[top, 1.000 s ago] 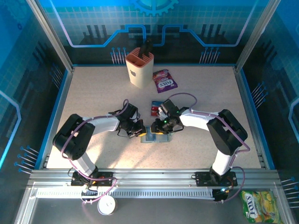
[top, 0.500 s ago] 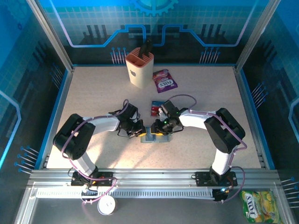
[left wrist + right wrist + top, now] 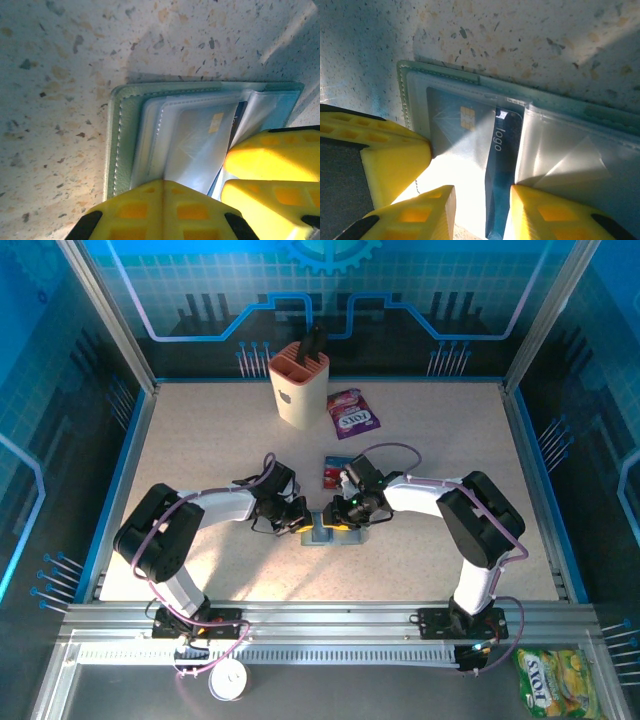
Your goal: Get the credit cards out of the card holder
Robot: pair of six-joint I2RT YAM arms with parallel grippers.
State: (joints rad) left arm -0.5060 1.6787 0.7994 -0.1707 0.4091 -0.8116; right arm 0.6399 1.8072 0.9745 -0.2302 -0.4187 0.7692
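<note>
1. Both arms are bent inward from the near edge, with the wrists tipped down at mid-worktop (image 3: 200,450).
2. The left tool (image 3: 162,192) is pressed together on the sleeve of the card holder (image 3: 125,130).
3. The right tool (image 3: 482,205) is spread around a blue card (image 3: 502,160) there.
4. Loose cards (image 3: 333,472) are seen beyond.

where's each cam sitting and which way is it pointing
top external: above and behind the arms, looking down on the table; both arms show whole, bases at the bottom, left gripper and right gripper meeting at the holder.
left wrist: on the left wrist, looking down at the holder; left gripper at the bottom edge.
right wrist: on the right wrist, looking down at the sleeves and a blue card; right gripper at the bottom.
shared: both wrist views show the holder close up.
</note>
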